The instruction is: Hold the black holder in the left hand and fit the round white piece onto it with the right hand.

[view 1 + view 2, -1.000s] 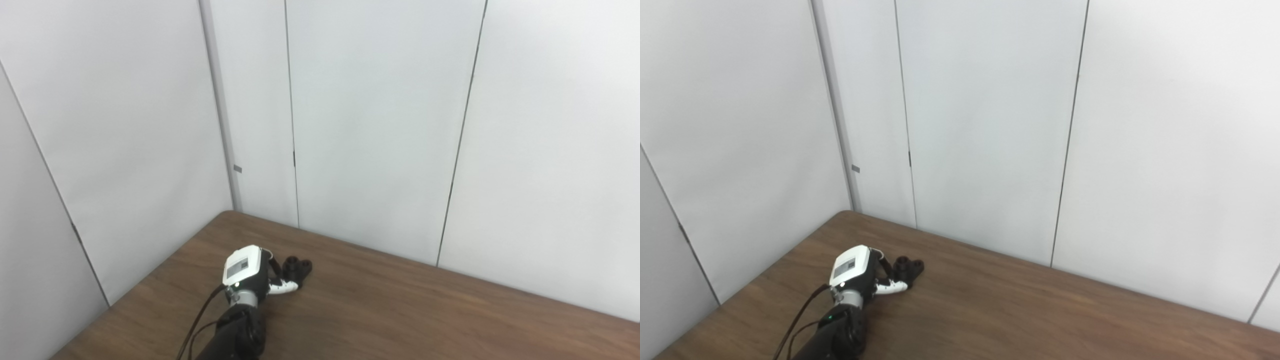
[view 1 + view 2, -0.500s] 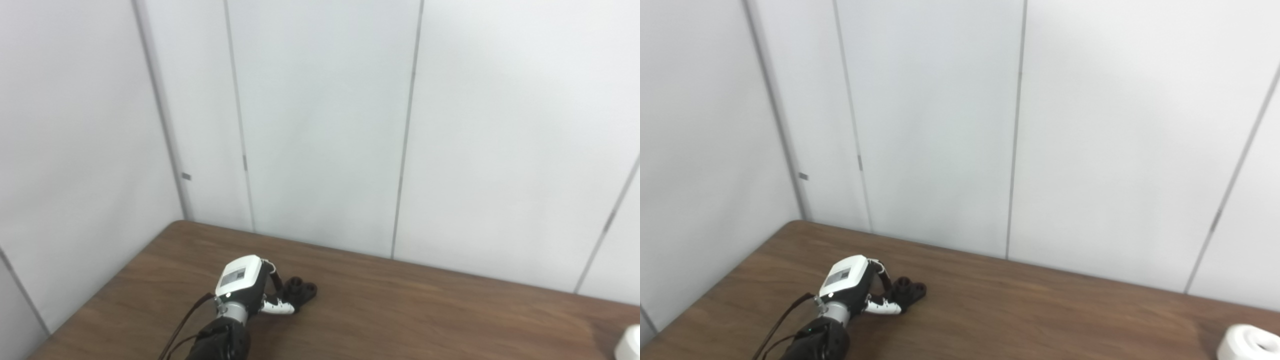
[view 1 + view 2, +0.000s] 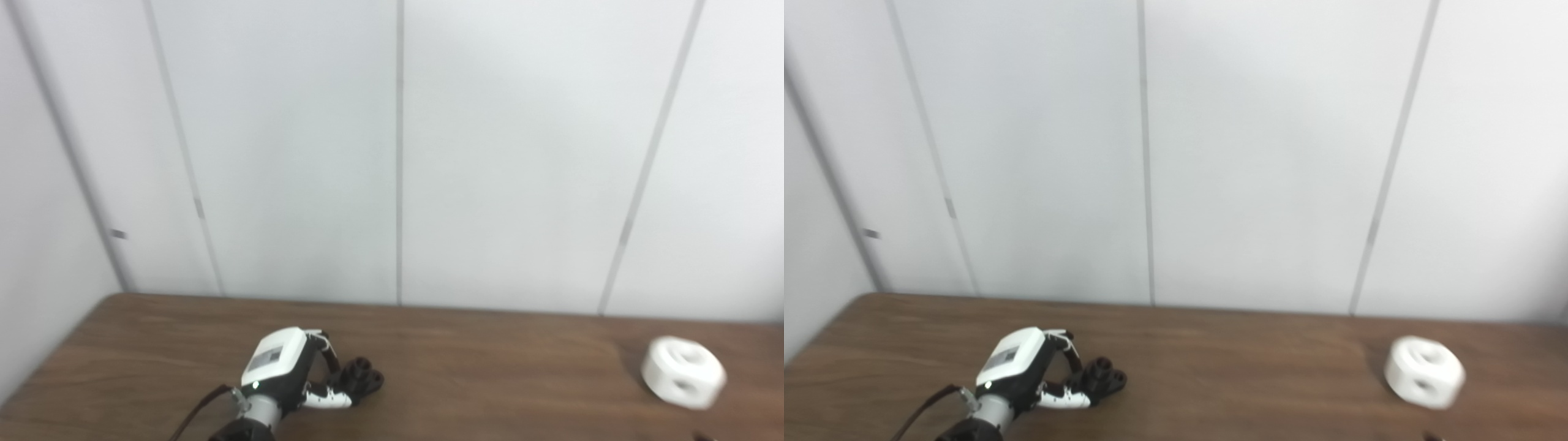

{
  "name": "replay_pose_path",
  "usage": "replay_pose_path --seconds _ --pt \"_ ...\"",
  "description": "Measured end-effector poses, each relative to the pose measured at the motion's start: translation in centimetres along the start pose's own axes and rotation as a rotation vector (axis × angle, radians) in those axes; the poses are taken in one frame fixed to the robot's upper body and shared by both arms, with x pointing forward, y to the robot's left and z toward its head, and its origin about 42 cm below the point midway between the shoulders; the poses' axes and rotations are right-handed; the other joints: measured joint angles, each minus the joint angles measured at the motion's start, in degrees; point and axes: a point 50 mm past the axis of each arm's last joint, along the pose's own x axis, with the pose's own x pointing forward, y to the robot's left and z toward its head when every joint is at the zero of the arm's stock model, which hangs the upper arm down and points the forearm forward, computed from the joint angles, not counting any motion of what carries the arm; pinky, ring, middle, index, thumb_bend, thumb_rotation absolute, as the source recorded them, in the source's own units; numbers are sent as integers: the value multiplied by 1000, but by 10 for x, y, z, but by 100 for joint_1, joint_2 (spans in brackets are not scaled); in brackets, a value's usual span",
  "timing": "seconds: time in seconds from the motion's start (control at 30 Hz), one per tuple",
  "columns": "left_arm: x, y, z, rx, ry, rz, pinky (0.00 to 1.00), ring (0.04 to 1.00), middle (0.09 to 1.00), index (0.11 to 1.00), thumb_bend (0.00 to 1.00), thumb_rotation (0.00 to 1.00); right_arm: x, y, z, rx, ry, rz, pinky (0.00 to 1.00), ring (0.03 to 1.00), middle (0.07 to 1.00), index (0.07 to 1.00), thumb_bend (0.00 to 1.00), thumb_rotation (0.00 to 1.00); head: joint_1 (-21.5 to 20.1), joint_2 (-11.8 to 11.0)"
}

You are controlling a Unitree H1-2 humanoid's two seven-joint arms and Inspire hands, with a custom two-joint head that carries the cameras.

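The left hand (image 3: 283, 373) rests on the brown table (image 3: 490, 392) well back from its front edge, toward the left end. Its fingers (image 3: 327, 399) curl around the black holder (image 3: 362, 380), which touches the tabletop; how tight the hold is, I cannot tell. The round white piece (image 3: 683, 372) lies alone near the right end of the table, well apart from the holder, with 2 holes in it. Between them is a wide stretch of bare wood. White wall panels (image 3: 398, 153) stand right along the table's back edge. The right hand is out of sight but for a dark fingertip.
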Motion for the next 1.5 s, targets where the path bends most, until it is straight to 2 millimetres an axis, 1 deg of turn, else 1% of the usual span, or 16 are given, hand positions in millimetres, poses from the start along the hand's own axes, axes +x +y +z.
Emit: replay_pose_path --seconds 0.03,0.1,0.13,0.17,0.2,0.23,0.3,0.33,0.4,0.47,0.63,0.7,0.77,1.0,1.27,1.5 --pt "-2 -2 4 -3 -20 -10 997 897 842 480 518 47 0 3 4 19 -10 8 516 777 843 886 88 333 -1 0" --pt "-5 -5 9 -14 -44 -23 985 899 844 480 519 47 0 6 9 40 -13 18 531 773 837 875 132 341 -141 62" --pt "-6 -6 11 -18 -48 -31 972 900 846 480 519 48 0 7 10 43 -12 21 544 778 839 876 143 321 -220 97" --pt "-7 -8 12 -21 -52 -47 966 900 848 480 519 48 -1 8 13 44 -14 23 559 784 841 879 159 274 -316 158" --pt "-9 -10 13 -22 -56 -59 983 900 851 481 518 47 -1 8 15 45 -18 24 557 778 835 874 192 249 -369 202" --pt "-11 -11 15 -23 -65 -70 993 898 853 481 518 47 -2 8 16 45 -19 23 555 772 831 871 237 278 -413 237" --pt "-14 -13 19 -23 -84 -89 999 900 854 481 518 46 -4 7 15 42 -11 14 560 770 831 864 276 299 -466 299" --pt "-14 -14 19 -23 -85 -96 1000 906 857 481 518 46 -5 7 14 41 -7 10 556 765 825 855 308 340 -493 351" --pt "-15 -15 19 -25 -84 -104 1000 917 860 481 518 45 -9 6 12 38 5 6 558 762 824 849 344 378 -519 387" --pt "-15 -15 20 -28 -83 -108 1000 923 864 481 517 45 -13 5 11 39 15 6 555 748 814 843 386 418 -519 553" --pt "-15 -19 20 -34 -83 -110 1000 925 874 482 518 45 -16 0 12 42 13 -20 542 726 795 834 474 487 -449 659" --pt "-12 -26 16 -31 -74 -117 1000 915 871 482 518 44 -16 -2 12 49 15 -32 546 727 798 837 477 490 -423 695" --pt "-11 -36 11 -44 -55 -123 1000 927 879 481 518 44 -17 -4 12 51 16 -39 547 726 801 839 486 497 -423 712" --pt "-8 -49 8 -50 -77 -97 1000 940 890 482 518 44 -18 -9 12 44 18 -58 522 698 772 816 504 486 -396 826" --pt "-3 -56 16 -75 -69 -100 1000 975 912 482 518 44 -21 -14 14 51 20 -72 529 697 763 815 504 467 -370 932" --pt "-3 -60 21 -84 -78 -97 1000 957 894 481 518 45 -22 -19 13 38 17 -82 507 683 756 800 513 487 -422 941"
